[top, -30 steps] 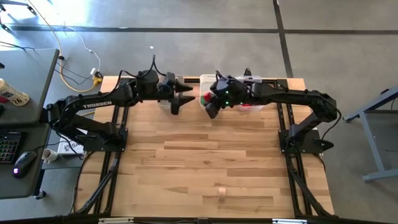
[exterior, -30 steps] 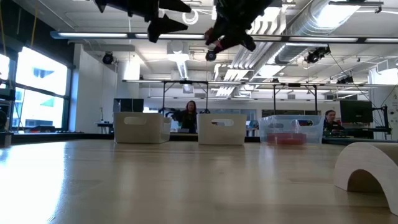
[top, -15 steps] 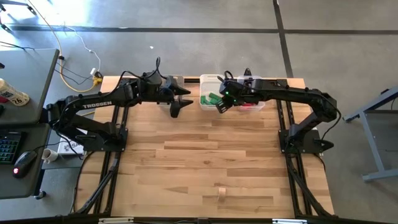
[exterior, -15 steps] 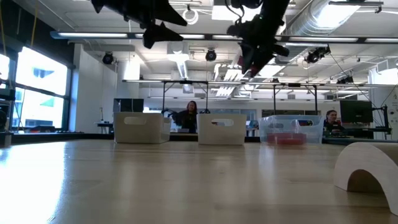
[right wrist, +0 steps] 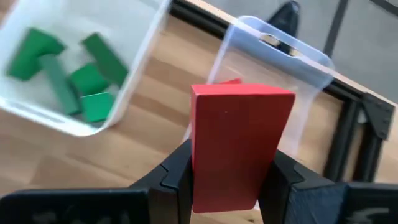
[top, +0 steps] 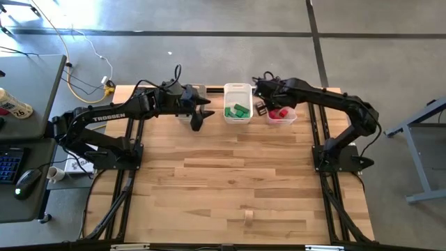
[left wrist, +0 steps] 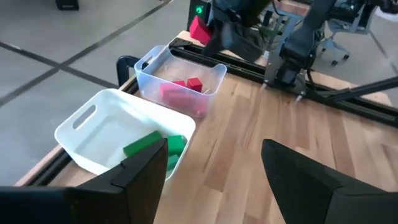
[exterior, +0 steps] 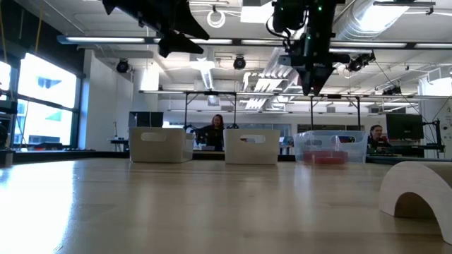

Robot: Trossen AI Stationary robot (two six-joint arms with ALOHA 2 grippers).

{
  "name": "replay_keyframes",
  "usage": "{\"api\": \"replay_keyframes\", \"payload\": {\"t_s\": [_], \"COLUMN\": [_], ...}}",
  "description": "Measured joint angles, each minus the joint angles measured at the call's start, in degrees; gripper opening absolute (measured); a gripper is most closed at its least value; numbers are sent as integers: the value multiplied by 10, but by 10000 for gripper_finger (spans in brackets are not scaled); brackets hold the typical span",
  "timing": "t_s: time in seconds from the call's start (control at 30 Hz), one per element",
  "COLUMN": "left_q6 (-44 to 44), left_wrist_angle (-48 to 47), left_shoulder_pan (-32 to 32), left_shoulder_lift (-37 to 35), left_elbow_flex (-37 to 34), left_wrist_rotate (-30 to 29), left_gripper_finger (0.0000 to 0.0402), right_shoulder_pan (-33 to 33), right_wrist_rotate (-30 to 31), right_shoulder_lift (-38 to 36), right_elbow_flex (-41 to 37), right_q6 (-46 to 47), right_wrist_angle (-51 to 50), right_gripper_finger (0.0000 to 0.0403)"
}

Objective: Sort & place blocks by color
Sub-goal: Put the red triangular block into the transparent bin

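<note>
My right gripper (top: 263, 105) is shut on a red block (right wrist: 239, 144) and hovers high over the table's far edge, between the white bin (top: 237, 91) and the clear bin (top: 282, 118). Several green blocks (right wrist: 69, 76) lie in the white bin. Red blocks (left wrist: 184, 86) lie in the clear bin. My left gripper (top: 197, 116) is open and hangs in the air left of the white bin; its fingers (left wrist: 140, 177) touch nothing. A tan arch block (top: 248, 216) stands on the table near the near edge. My right gripper pinches the red block between its two fingers (right wrist: 177, 177), which sit on two opposite sides near one end (right wrist: 205, 186). The other end sticks out past the fingertips. The block is lifted clear, high above the bins (exterior: 314, 74).
A third bin (exterior: 161, 146) stands at the far edge under my left arm. The tan arch (exterior: 417, 194) sits alone toward the near edge. Bare wood lies between it and the bins. People sit in the room beyond the table.
My right gripper, still shut on the red block, has moved toward the table's right from over the white bin to the edge of the clear bin, turning as it went. The green blocks in the white bin have come into sight.
</note>
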Motion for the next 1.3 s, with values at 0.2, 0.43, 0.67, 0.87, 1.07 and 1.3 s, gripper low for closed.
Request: {"api": "replay_keyframes", "payload": {"t_s": [0.2, 0.43, 0.67, 0.87, 1.07, 1.3], "left_q6": [24, 25, 25, 25, 25, 25], "left_wrist_angle": [0, 3, 3, 3, 3, 3], "left_shoulder_pan": [0, 1, 14, 23, 26, 26], "left_shoulder_lift": [0, 0, 0, 0, 0, 0], "left_elbow_flex": [0, 0, 0, 0, 0, 0], "left_wrist_rotate": [-7, -43, -49, -49, -49, -49], "left_gripper_finger": [245, 245, 245, 245, 245, 245], "right_shoulder_pan": [-61, -119, -153, -172, -192, -193], "right_wrist_rotate": [-16, -93, -143, -149, -156, -155], "right_shoulder_lift": [0, 0, 0, 0, 0, 0], "right_elbow_flex": [-38, -143, -205, -232, -244, -232], "right_q6": [-21, -55, -65, -66, -77, -74], "right_wrist_angle": [17, 126, 209, 255, 263, 261], "right_gripper_finger": [105, 105, 105, 105, 111, 238]}}
